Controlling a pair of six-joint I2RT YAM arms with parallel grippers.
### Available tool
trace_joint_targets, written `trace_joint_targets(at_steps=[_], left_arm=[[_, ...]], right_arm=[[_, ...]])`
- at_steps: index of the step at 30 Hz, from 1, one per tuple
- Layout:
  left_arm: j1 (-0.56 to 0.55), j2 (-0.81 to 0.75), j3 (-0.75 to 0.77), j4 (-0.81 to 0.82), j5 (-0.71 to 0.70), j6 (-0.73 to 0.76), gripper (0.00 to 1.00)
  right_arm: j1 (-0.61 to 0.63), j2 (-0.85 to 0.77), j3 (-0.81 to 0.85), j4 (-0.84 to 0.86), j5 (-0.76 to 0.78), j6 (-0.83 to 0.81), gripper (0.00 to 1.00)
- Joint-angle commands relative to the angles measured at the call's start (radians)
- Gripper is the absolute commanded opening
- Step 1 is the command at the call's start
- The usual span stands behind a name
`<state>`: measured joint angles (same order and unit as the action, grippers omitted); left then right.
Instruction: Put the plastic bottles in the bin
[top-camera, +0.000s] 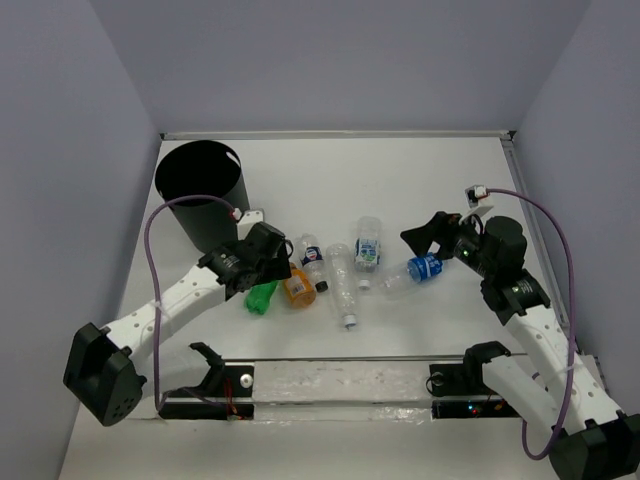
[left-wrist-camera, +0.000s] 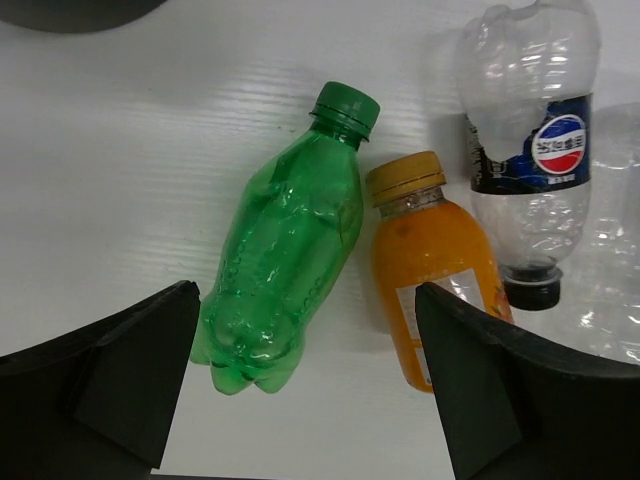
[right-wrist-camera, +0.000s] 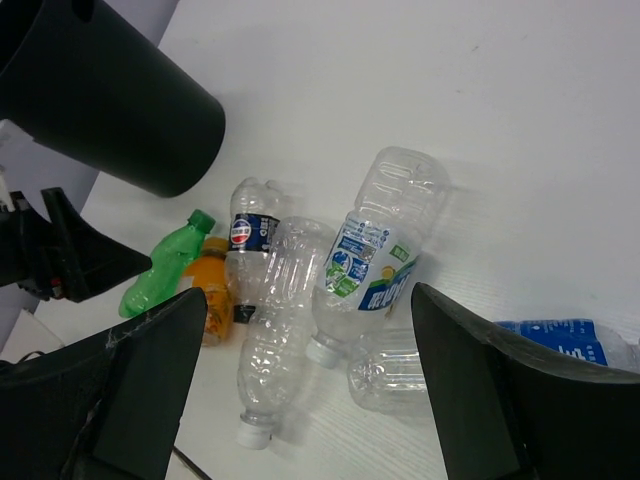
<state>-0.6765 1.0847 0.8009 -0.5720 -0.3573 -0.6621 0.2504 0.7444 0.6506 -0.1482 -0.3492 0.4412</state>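
Observation:
Several plastic bottles lie in a cluster mid-table: a green bottle (top-camera: 262, 297) (left-wrist-camera: 285, 250), a short orange one (top-camera: 297, 287) (left-wrist-camera: 432, 270), a clear one with a dark blue label (top-camera: 313, 262) (left-wrist-camera: 530, 150), a plain clear one (top-camera: 343, 285) (right-wrist-camera: 280, 320), a blue-white labelled one (top-camera: 368, 243) (right-wrist-camera: 380, 250) and a blue-labelled one (top-camera: 415, 270) (right-wrist-camera: 555, 340). The black bin (top-camera: 200, 190) (right-wrist-camera: 110, 90) stands at the back left. My left gripper (top-camera: 262, 268) (left-wrist-camera: 305, 297) hovers open over the green bottle's base. My right gripper (top-camera: 425, 235) (right-wrist-camera: 308, 292) hangs open above the clear bottles, holding nothing.
The small white cable mount on my left gripper is beside the bin. A clear-covered rail (top-camera: 340, 380) runs along the near edge between the arm bases. Grey walls close in the white table (top-camera: 420, 180) on three sides.

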Motion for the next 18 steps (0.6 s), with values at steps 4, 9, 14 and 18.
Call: trace_joint_targets(at_steps=[4,9,14,18], left_arm=[[0.015,0.165,0.04,0.017,-0.081,0.035,0.99],[0.032,0.228,-0.002,0.047,-0.088,0.038,0.99],[0.071,0.248,-0.051,0.104,-0.051,0.071,0.97],[0.081,0.257,-0.042,0.122,-0.066,0.101,0.93]], right_arm=[[0.018,-0.02,-0.019,0.072,-0.024,-0.018,0.88],[0.018,-0.03,-0.023,0.073,-0.024,-0.018,0.87],[0.018,-0.028,-0.026,0.078,-0.03,-0.016,0.87],[0.018,-0.025,-0.026,0.079,-0.039,-0.015,0.87]])
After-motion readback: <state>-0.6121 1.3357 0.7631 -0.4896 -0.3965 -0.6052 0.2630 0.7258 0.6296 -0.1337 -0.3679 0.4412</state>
